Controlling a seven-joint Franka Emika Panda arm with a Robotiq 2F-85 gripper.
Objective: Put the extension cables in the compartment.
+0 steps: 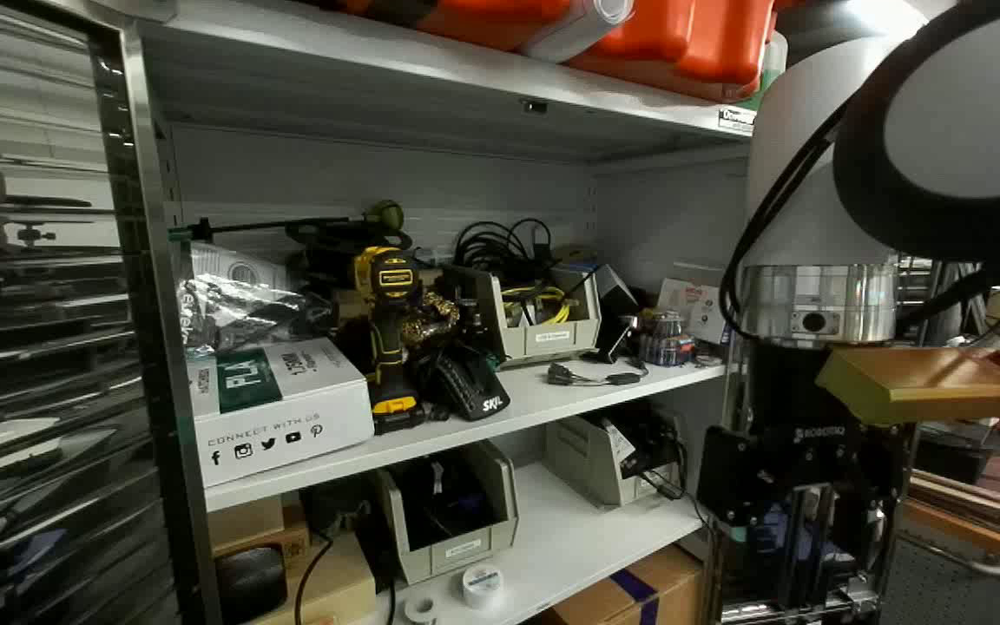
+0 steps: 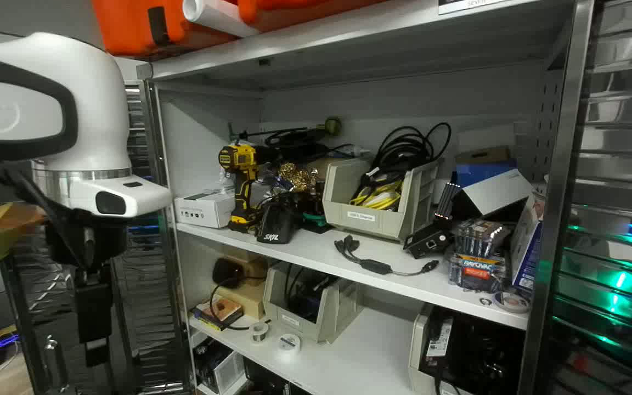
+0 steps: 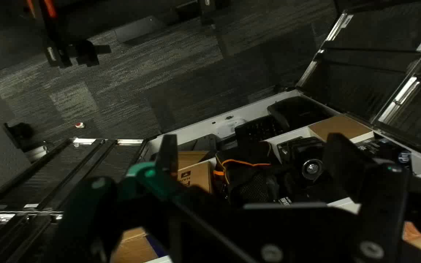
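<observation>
A short black cable (image 1: 591,376) with several connector ends lies loose on the upper shelf; an exterior view shows it near the shelf's front edge (image 2: 376,266). Behind it stands a beige bin (image 1: 513,345) with a white label, also in an exterior view (image 2: 340,214). The bin holds yellow cables (image 2: 379,198) and a coiled black cable (image 2: 412,145) that rises above its rim. My gripper (image 3: 254,146) is open, its fingers wide apart with nothing between them. In both exterior views it hangs pointing down beside the cabinet (image 1: 804,564) (image 2: 95,345), apart from the shelves.
A yellow drill (image 1: 391,338), a SKIL tool (image 1: 465,382) and a white box (image 1: 283,408) share the upper shelf. Batteries (image 2: 475,269) stand at one end. The lower shelf holds two beige bins (image 1: 457,555) (image 1: 587,456) and tape rolls (image 2: 288,344). Metal doors (image 2: 612,219) flank the cabinet.
</observation>
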